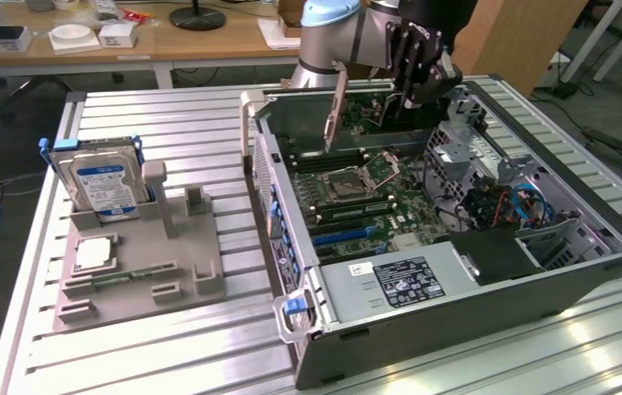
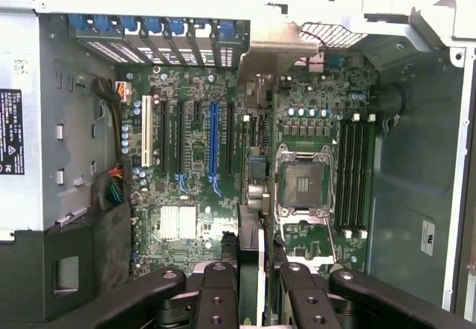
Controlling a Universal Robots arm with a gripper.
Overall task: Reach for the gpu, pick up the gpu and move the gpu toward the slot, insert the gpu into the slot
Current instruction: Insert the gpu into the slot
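The gpu [image 1: 375, 113] is gripped by the end effector [image 1: 412, 95], whose fingers are closed on it from both sides. The card is held up over the far end of the open computer case [image 1: 454, 325] in the exterior view, above the green board [image 2: 193, 187] inside.

In the wrist view the card is seen edge-on as a thin dark strip between the two black fingers [image 2: 219, 284]. Its metal end bracket [image 2: 271, 53] is pointed at the back wall of the case.

So the reaching and the picking up are done — the card is off the desk [image 1: 179, 362] and over the case. The pushing in is left. The long blue slot [image 2: 213, 143] is seen bare, just beside the line of the card. The card does not seem to be down in any slot yet — though that is hard to tell from these angles.

The hard drive [image 1: 103, 185] is kept in its grey holder [image 1: 179, 271] on the desk, well apart.
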